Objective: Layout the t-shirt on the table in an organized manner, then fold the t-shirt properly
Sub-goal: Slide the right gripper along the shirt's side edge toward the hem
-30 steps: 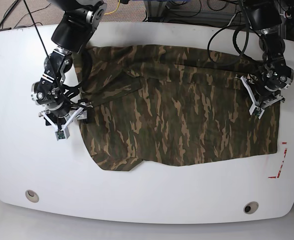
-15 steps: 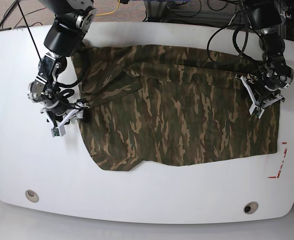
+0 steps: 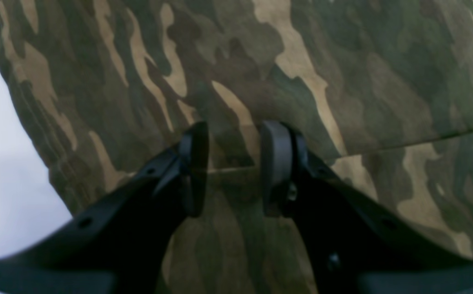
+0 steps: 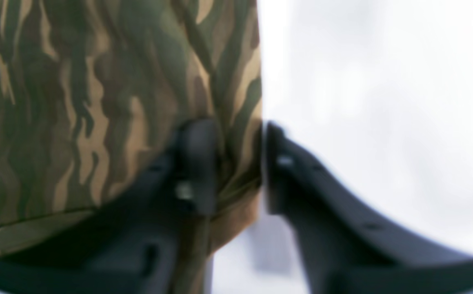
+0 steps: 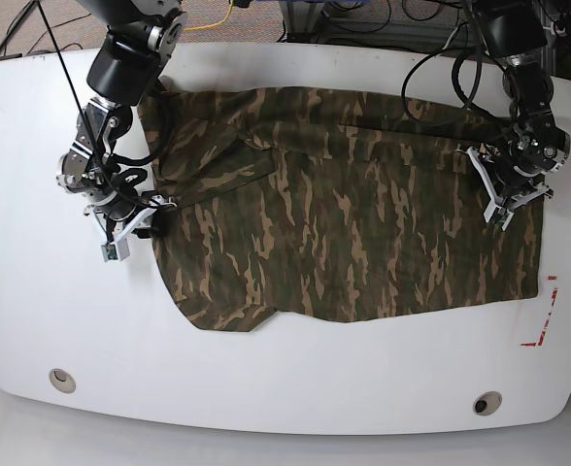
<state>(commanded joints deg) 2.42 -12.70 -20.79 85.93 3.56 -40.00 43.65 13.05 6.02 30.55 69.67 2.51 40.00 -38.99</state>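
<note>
The camouflage t-shirt (image 5: 344,214) lies spread flat across the white table (image 5: 285,388), lengthwise left to right. My right gripper (image 5: 140,218) is at the shirt's left edge. In the right wrist view that gripper (image 4: 240,163) is shut on the bunched edge of the t-shirt (image 4: 77,102). My left gripper (image 5: 512,189) rests on the shirt's right end. Seen from the left wrist, it (image 3: 234,167) is open over a flat part of the t-shirt (image 3: 342,61) along a seam.
Two round grommet holes (image 5: 62,379) (image 5: 487,403) sit near the table's front edge. Red tape marks (image 5: 543,316) lie at the right, just past the shirt. Cables (image 5: 363,19) run behind the table's back edge.
My right gripper has shifted a little left and back, dragging the shirt's left edge slightly with it. The left gripper has stayed put.
</note>
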